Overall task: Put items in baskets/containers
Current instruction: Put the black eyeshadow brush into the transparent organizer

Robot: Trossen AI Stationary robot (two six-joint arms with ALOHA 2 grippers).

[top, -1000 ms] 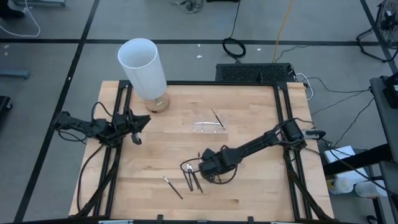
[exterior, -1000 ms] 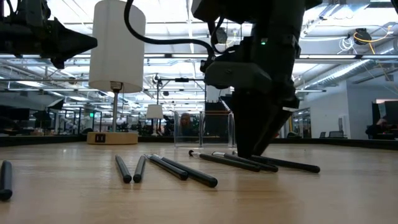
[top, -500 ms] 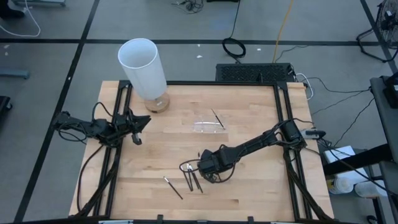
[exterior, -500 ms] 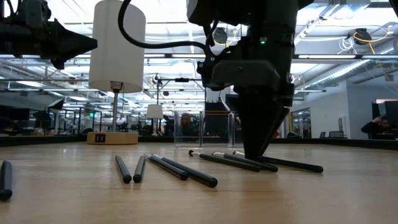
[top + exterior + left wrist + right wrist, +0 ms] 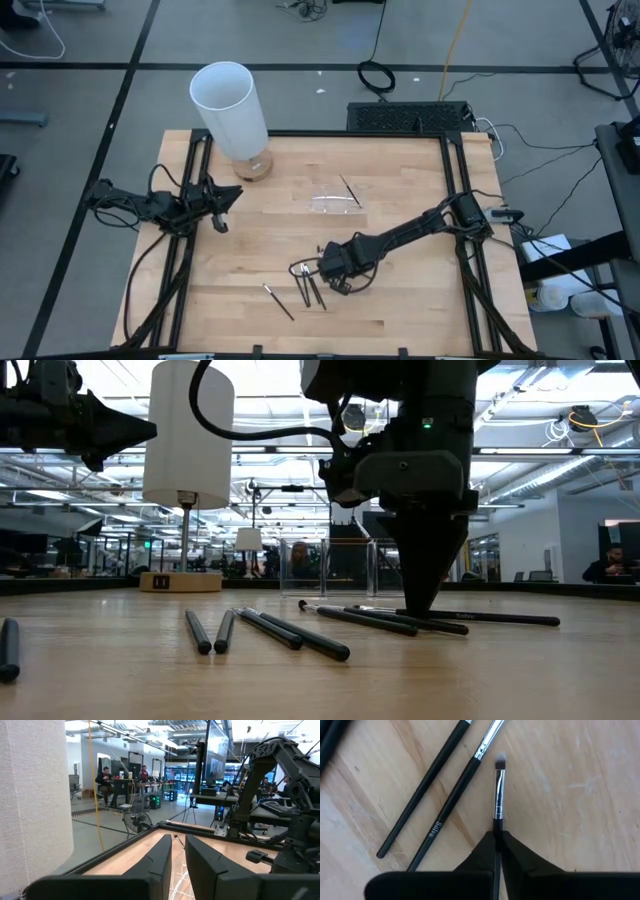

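Right gripper (image 5: 497, 836) down on the desk (image 5: 400, 180), well in front of the white cylinder (image 5: 230, 105), jaws pinched shut on the dark handle of one brush (image 5: 498, 795), its pale tip pointing away from the fingers. Two more brushes (image 5: 451, 805) lying flat just beside the held one, one with lettering on its handle. Further brushes (image 5: 290, 632) scattered on the wood near that gripper, on the side away from the cylinder. Clear tray (image 5: 335, 204) between cylinder and right gripper, one brush (image 5: 349, 190) resting across its edge. Left gripper (image 5: 178, 862) waiting beside the cylinder at the desk's left edge, fingers a narrow gap apart, holding nothing.
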